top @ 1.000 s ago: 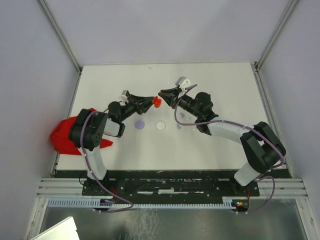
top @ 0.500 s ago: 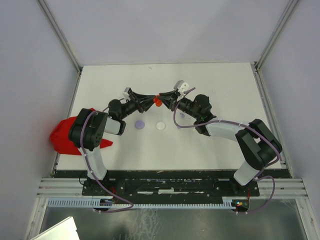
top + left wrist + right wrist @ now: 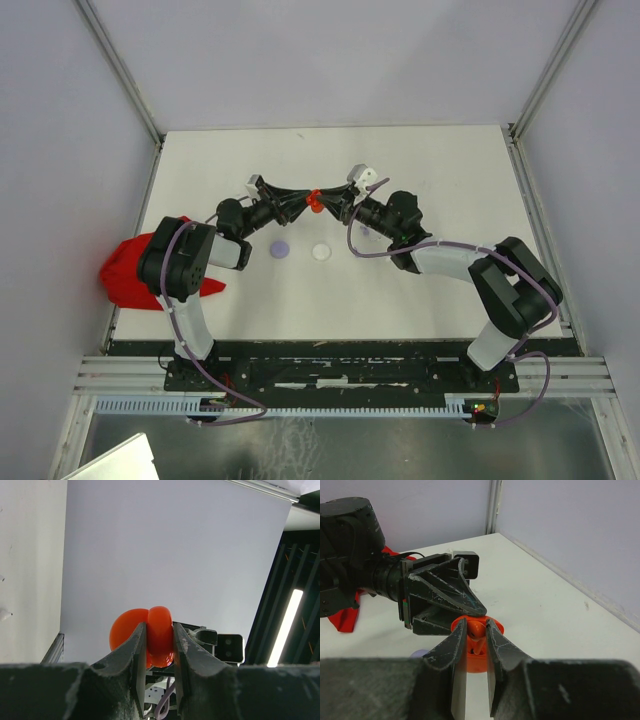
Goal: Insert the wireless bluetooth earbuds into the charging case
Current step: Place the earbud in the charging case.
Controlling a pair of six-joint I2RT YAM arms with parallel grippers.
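– White table (image 3: 440, 300), pale walls on three sides: where on it are you working?

– Above it, not on it. Both my pincers meet in the air over the middle, nearer the far edge than the near one. My left pincer (image 3: 303, 201) is pressed onto the red charging case (image 3: 129, 630), pinching it across its two round halves. My right pincer (image 3: 476, 629) pinches a red earbud (image 3: 477, 636) near its top, and the lower end sits down inside the case's opening.

– What could spoil it?

– My guess: the bud is tiny and my own fingers hide the socket, so a slight tilt could jam it on the rim. If I push then, the case may twist in the left grip, or slip out and drop to the table. Letting go too soon could let the bud tip out.

– Anything else down there?

– A lilac disc (image 3: 281, 248) and a white disc (image 3: 321, 253) lie side by side, not touching, near the middle. A red cloth (image 3: 125, 270) lies at the left edge.

– Any brand or lettering?

– None that I can read on case, bud or discs.
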